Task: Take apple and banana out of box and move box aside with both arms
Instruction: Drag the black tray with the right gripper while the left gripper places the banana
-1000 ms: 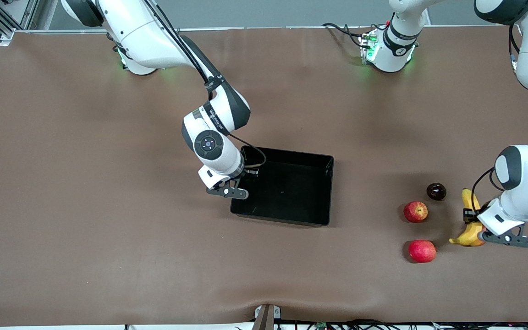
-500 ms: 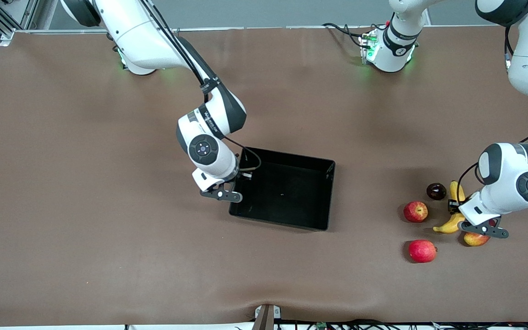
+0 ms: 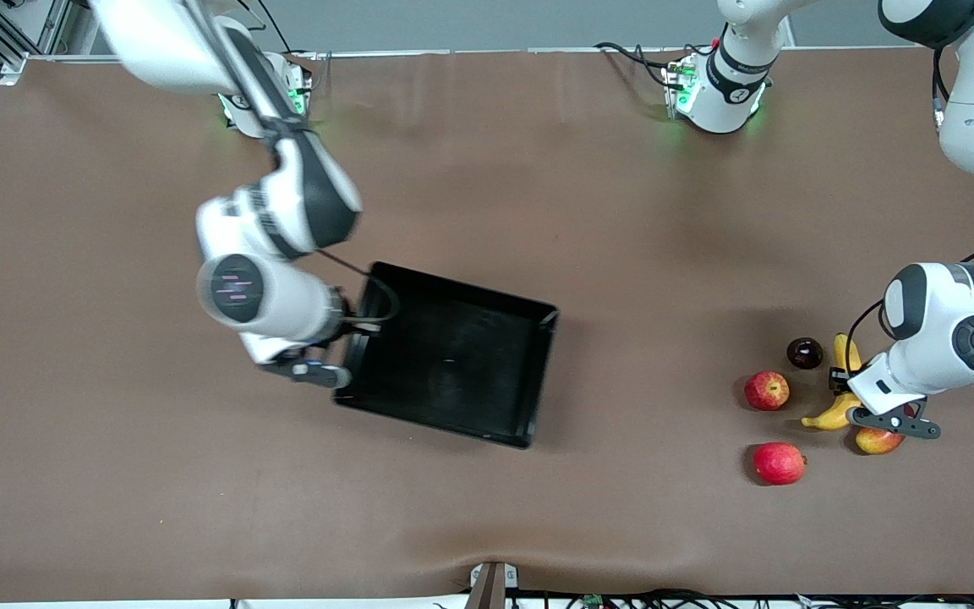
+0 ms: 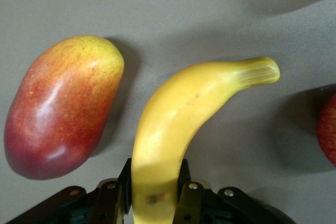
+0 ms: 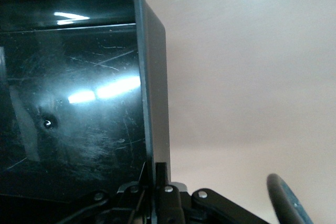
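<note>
The box [image 3: 453, 364] sits near the middle of the brown table [image 3: 115, 491], skewed to the table's edges, with broad bare cloth all around it. The right gripper [image 3: 343, 364] is clamped on the box wall toward the right arm's end; in the right wrist view the fingers pinch that thin wall [image 5: 155, 103]. The right arm reaches down from its base, elbow bent. The left gripper [image 3: 844, 397] is closed on the banana [image 3: 834, 406], low over the table among the fruit; its long axis runs slantwise, tip pointing toward the box. Close by lie two apples [image 3: 767, 391] [image 3: 779, 463], a mango [image 4: 63, 103] and a dark plum [image 3: 805, 353].
</note>
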`<state>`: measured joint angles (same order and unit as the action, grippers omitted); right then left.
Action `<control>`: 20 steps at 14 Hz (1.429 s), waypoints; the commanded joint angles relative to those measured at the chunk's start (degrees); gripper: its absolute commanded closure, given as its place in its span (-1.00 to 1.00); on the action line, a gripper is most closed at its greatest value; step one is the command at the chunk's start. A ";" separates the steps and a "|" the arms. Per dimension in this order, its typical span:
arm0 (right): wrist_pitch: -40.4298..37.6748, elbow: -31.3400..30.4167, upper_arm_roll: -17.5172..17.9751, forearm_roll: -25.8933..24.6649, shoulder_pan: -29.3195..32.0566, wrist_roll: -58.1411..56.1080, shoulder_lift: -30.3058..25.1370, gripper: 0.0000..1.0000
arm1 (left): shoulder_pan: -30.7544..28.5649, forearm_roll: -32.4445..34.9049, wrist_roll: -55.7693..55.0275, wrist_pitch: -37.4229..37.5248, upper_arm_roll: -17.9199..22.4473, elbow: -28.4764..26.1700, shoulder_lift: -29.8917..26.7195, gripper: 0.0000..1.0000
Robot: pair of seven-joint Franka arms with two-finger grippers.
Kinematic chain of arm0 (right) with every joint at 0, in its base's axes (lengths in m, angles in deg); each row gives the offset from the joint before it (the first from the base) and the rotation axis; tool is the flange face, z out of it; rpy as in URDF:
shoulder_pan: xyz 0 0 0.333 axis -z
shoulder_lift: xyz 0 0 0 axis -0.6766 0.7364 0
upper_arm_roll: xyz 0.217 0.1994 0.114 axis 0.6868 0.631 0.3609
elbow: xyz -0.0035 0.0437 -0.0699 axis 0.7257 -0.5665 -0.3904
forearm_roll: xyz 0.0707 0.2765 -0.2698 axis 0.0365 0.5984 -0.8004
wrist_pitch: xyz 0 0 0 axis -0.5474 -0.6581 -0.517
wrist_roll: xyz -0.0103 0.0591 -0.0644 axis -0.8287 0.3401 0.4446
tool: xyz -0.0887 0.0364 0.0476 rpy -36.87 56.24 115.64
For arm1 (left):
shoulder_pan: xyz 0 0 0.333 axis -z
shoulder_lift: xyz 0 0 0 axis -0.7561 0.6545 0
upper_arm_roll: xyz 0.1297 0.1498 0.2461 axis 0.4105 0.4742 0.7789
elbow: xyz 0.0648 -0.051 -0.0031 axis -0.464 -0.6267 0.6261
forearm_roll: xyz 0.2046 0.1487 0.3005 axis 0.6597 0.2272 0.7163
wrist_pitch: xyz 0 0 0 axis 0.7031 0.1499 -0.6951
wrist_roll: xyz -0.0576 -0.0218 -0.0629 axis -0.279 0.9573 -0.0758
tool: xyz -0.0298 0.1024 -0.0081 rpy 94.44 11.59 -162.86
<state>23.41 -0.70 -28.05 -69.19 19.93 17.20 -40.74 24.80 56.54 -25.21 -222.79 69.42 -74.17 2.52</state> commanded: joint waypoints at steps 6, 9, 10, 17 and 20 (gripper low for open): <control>-0.24 -13.57 1.19 -2.15 24.63 -33.88 -9.21 1.00 | -0.56 0.41 1.57 2.57 -2.14 -0.49 -7.16 -1.00; 3.08 -16.89 1.19 -3.02 33.61 -46.12 -8.94 1.00 | -0.82 -1.42 1.66 8.81 -5.13 1.35 -11.82 -1.00; 5.98 -18.82 1.19 -3.47 36.07 -49.46 -8.94 1.00 | -0.82 -3.70 1.40 10.75 -6.01 2.32 -13.14 -1.00; 18.65 -25.60 1.28 -3.47 46.02 -60.30 -4.99 1.00 | -0.56 -14.25 -7.81 25.33 -10.06 6.02 -23.86 -1.00; 22.69 -28.51 1.37 -3.21 46.29 -60.74 -4.81 1.00 | -0.64 -18.39 -9.68 30.79 -11.11 6.02 -29.83 -1.00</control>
<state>44.50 -27.31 -28.31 -72.51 64.66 -42.50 -44.23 24.75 40.71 -34.17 -195.24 59.08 -66.98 -22.65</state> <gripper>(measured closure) 0.943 0.000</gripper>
